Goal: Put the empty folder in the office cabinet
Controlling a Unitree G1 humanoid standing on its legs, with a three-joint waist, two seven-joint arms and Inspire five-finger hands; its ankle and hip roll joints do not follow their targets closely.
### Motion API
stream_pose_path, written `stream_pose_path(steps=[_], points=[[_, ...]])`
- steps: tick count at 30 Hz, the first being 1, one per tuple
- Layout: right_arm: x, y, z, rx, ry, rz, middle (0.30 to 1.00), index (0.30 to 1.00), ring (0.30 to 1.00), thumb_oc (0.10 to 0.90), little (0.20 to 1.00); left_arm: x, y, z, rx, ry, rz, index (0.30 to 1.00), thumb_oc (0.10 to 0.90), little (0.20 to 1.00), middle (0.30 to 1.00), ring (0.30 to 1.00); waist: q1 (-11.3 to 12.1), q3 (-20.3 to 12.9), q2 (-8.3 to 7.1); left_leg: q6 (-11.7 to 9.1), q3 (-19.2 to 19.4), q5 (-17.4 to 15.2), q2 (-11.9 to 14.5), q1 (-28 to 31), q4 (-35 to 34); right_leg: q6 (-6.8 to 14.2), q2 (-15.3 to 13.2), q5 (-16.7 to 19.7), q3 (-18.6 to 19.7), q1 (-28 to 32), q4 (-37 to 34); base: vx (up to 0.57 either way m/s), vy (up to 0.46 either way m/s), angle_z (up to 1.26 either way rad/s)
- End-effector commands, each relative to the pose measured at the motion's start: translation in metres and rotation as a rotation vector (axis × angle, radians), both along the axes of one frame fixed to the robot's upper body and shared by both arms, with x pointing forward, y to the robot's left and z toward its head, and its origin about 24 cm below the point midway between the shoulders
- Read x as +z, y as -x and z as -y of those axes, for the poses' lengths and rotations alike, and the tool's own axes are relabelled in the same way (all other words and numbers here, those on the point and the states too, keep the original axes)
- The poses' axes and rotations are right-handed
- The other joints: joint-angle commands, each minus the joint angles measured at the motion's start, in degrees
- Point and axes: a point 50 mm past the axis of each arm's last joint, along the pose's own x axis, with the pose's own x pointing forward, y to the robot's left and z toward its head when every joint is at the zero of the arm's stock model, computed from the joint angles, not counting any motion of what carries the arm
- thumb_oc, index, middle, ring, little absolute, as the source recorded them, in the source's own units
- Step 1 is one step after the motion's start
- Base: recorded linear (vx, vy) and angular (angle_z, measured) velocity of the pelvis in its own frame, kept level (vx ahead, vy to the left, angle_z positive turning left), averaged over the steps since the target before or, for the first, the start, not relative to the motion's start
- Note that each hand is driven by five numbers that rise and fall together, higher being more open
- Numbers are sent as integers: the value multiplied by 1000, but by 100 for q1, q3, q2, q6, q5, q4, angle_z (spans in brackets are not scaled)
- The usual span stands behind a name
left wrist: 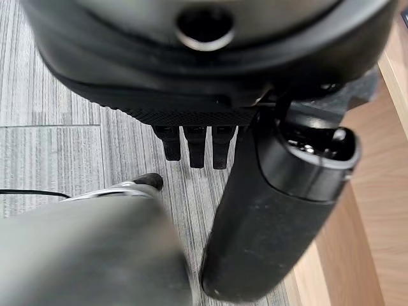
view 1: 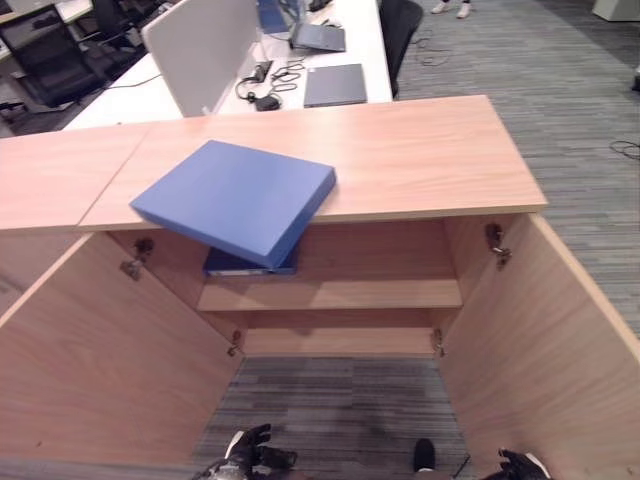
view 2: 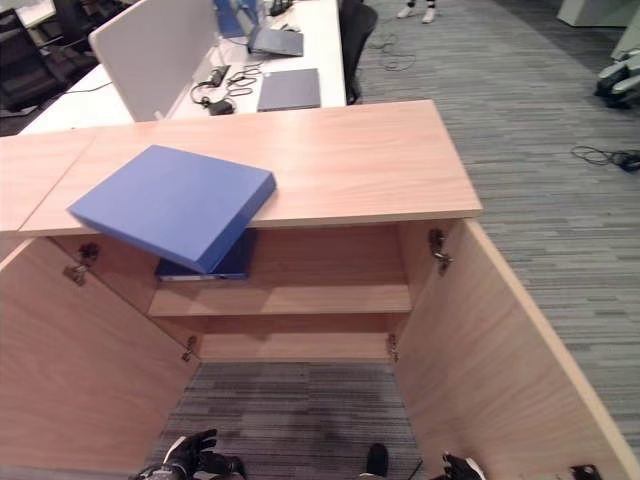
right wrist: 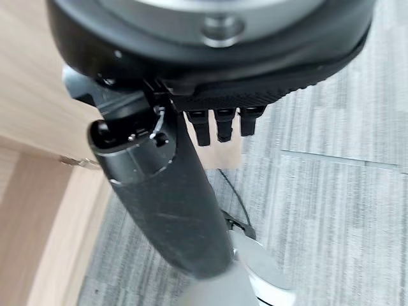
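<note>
A blue folder (view 1: pixel 235 195) lies flat on the wooden cabinet top (view 1: pixel 420 150), turned at an angle, one corner hanging over the front edge. Both cabinet doors stand wide open, showing a shelf (view 1: pixel 340 293) inside. A second blue folder (view 1: pixel 250 265) lies on that shelf at its left end, partly hidden under the overhanging one. My left hand (view 1: pixel 245 450) hangs low near the carpet in front of the cabinet, fingers relaxed and empty; its thumb (left wrist: pixel 274 210) sticks out straight. My right hand (view 1: pixel 520 465) hangs low by the right door, also empty, fingers (right wrist: pixel 220 124) relaxed.
The open left door (view 1: pixel 90 350) and right door (view 1: pixel 550 340) flank the carpet in front of the cabinet. Behind the cabinet is a white desk (view 1: pixel 360 40) with a closed laptop (view 1: pixel 335 85), cables and a grey partition (view 1: pixel 200 50). An office chair (view 1: pixel 50 55) stands far left.
</note>
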Motion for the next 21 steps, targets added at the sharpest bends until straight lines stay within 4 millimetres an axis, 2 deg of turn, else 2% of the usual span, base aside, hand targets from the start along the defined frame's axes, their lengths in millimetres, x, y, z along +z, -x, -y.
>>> stream_pose_path(steps=[1, 7, 8, 9, 13, 15, 17, 18, 20, 21], points=[[7, -31, -6, -37, -15, 132, 900, 900, 900, 800, 900, 10, -5, -35, -24, -104, 24, 900, 800, 900, 900, 900, 263, 182, -231, 238, -145, -589, 4, 35, 117, 440, -34, -1118, -197, 796, 360, 42, 88, -14], [2, -35, -22, 5, -52, 121, 900, 900, 900, 800, 900, 13, -9, -40, -52, -126, 24, 900, 800, 900, 900, 900, 337, 124, -320, 405, -156, -880, -252, 144, 15, 580, -333, -996, -151, 719, 517, 25, 152, 12], [0, -32, -25, 11, -57, 105, 900, 900, 900, 800, 900, 14, -10, -42, -62, -131, 28, 900, 800, 900, 900, 900, 358, 121, -358, 484, -149, -1002, -373, 146, 24, 675, -519, -900, -150, 670, 590, 4, 166, 15], [0, -32, -25, 11, -57, 105, 900, 900, 900, 800, 900, 14, -10, -42, -63, -131, 28, 900, 800, 900, 900, 900, 359, 119, -364, 489, -146, -1005, -381, 144, 27, 680, -528, -900, -147, 665, 594, -9, 253, 12], [-1, -32, -26, 7, -59, 94, 900, 900, 900, 800, 900, 17, -15, -46, -86, -147, 36, 900, 800, 900, 900, 900, 380, 160, -422, 669, -95, -1216, -680, 121, 51, 859, -884, -689, -29, 447, 892, -23, 197, 6], [-1, -33, -26, -6, -61, 98, 900, 900, 900, 800, 900, 18, -13, -49, -92, -157, 28, 900, 800, 900, 900, 900, 370, 186, -439, 760, -60, -1297, -804, 151, 45, 878, -1022, -455, 36, 306, 1113, -16, 224, 2], [0, -34, -26, -18, -63, 102, 900, 900, 900, 800, 900, 18, -8, -55, -74, -164, 17, 900, 800, 900, 900, 900, 422, 251, -416, 861, 88, -1358, -868, 236, -6, 873, -1178, -184, -153, 92, 1450, -32, 249, -1], [0, -35, -26, -33, -66, 114, 900, 900, 900, 800, 900, 18, -3, -62, -47, -170, 6, 900, 800, 900, 900, 900, 485, 309, -336, 943, 283, -1377, -904, 347, -77, 877, -1321, 2, -577, -68, 1898, -18, 291, -10], [0, -34, -26, -39, -67, 114, 900, 900, 900, 800, 900, 18, -2, -63, -44, -171, 3, 900, 800, 900, 900, 900, 489, 330, -314, 983, 305, -1376, -931, 385, -104, 878, -1315, -2, -648, -111, 2086, 7, 206, -13], [-1, -34, -27, -47, -74, 117, 900, 900, 900, 800, 900, 18, 1, -66, -38, -179, -5, 900, 800, 900, 900, 900, 449, 370, -271, 1025, 322, -1371, -962, 467, -153, 878, -1183, -34, -594, -204, 2307, 49, 179, -14]])
